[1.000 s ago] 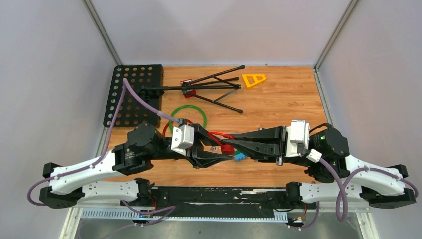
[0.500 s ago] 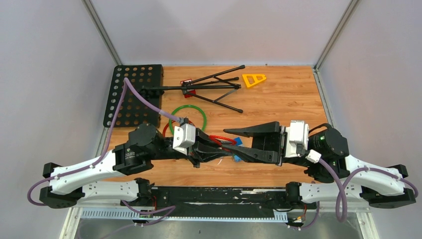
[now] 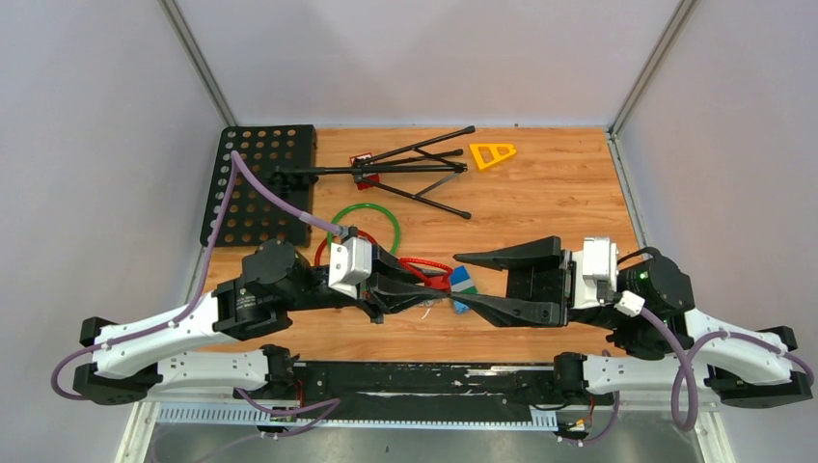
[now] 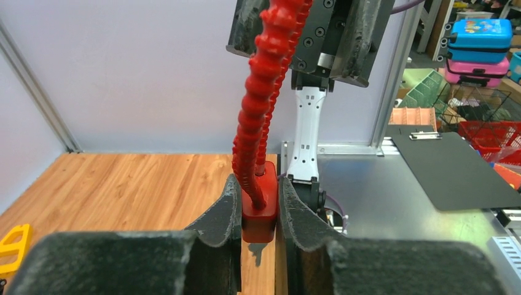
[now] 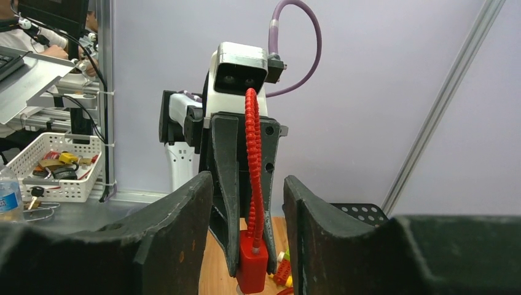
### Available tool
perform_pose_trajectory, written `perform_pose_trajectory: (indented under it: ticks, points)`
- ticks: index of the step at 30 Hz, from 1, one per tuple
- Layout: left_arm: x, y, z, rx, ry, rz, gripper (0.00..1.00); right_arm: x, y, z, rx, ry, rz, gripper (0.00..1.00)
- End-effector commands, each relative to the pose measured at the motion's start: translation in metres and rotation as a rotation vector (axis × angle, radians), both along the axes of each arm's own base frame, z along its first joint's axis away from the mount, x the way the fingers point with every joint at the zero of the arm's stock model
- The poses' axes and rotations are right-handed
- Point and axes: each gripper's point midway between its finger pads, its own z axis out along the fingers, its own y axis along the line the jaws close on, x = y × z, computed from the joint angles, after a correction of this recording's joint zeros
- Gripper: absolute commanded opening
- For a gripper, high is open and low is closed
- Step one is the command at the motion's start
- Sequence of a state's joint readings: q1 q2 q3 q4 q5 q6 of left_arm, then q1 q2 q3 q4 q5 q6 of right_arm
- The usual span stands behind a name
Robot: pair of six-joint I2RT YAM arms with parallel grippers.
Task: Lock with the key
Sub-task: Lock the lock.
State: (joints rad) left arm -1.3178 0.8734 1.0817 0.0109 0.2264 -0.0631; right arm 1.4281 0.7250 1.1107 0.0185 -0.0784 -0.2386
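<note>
The left claw (image 4: 258, 192) is clenched on the red lock body (image 4: 259, 216), one finger flat on each side face. The body sits upright between the pads and is lifted well above the bench (image 3: 540, 193). From its top the red ribbed cable (image 4: 265, 92) rises and arches away. Seen from above, the lock hangs over the near middle of the bench.

At 3 o'clock from it, the right claw (image 3: 456, 279) stands released, with its jaws well apart and nothing between the pads. A small blue piece (image 3: 464, 282) shows between those jaws. It may be the key's head, but it is too small to tell, and the key itself cannot be picked out.

The step in hand looks like seating and turning the key. To do it well, the left claw should stay firm and level so the body cannot twist. The right claw should come in straight along the keyway from 3 o'clock, close on the flat of the key head, and turn about the key's own axis. The likely fault is a slanted grip that levers the lock sideways. The cable should stay out of the way. The green ring (image 3: 371, 217) at 11 o'clock lies apart and does not interfere.
</note>
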Motion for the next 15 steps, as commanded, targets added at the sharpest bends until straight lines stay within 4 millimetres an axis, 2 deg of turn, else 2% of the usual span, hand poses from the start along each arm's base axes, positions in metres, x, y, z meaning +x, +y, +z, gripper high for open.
perform_pose_trajectory:
  ticks: [1,8,10,15]
  points:
    - [-0.002,0.008,0.027,-0.074,-0.030,0.002,0.00,0.004,0.006,-0.010,-0.023,0.052,-0.009,0.45]
    - [-0.004,0.009,0.029,-0.079,-0.032,-0.007,0.00,0.007,0.012,-0.015,-0.040,0.064,-0.019,0.44]
    - [-0.005,0.009,0.029,-0.079,-0.033,-0.011,0.00,0.008,0.014,-0.017,-0.047,0.065,-0.022,0.41]
    - [-0.006,0.010,0.029,-0.080,-0.035,-0.015,0.00,0.011,0.016,-0.018,-0.053,0.069,-0.036,0.08]
